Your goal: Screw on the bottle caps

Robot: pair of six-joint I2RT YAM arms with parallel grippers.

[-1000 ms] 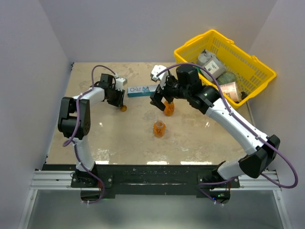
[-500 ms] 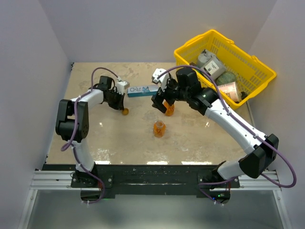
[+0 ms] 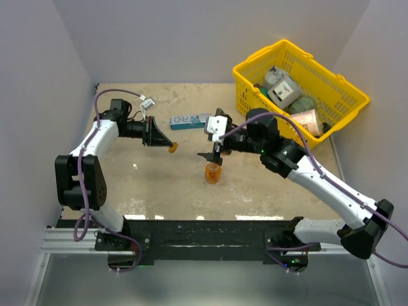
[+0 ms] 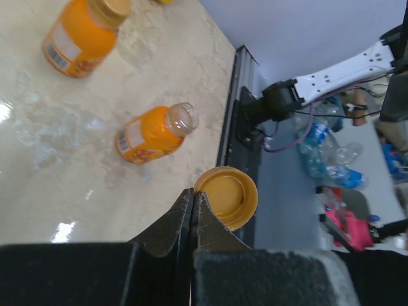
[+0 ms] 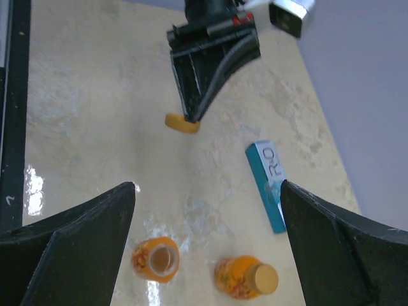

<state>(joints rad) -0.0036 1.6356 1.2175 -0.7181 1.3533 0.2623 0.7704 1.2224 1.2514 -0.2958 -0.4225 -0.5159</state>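
Your left tool (image 4: 192, 194) pinching a bottle cap (image 4: 226, 197), your right tool (image 3: 213, 155) spread wide over the uncapped bottle (image 5: 159, 258), capped bottle (image 5: 245, 277) just beside it on the tabletop (image 5: 95, 95)

Capped bottle (image 5: 245, 278), open bottle (image 5: 155, 258), cap (image 4: 226, 197) aloft

Seen from above, my right gripper (image 3: 214, 156) probably hides the capped bottle (image 4: 80, 35); the left wrist view crops its cap (image 4: 109, 5).

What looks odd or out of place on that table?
Only one thing: one orange bottle stands open, a cap pinched in the left gripper instead. The other bottle is capped. No spill shows.
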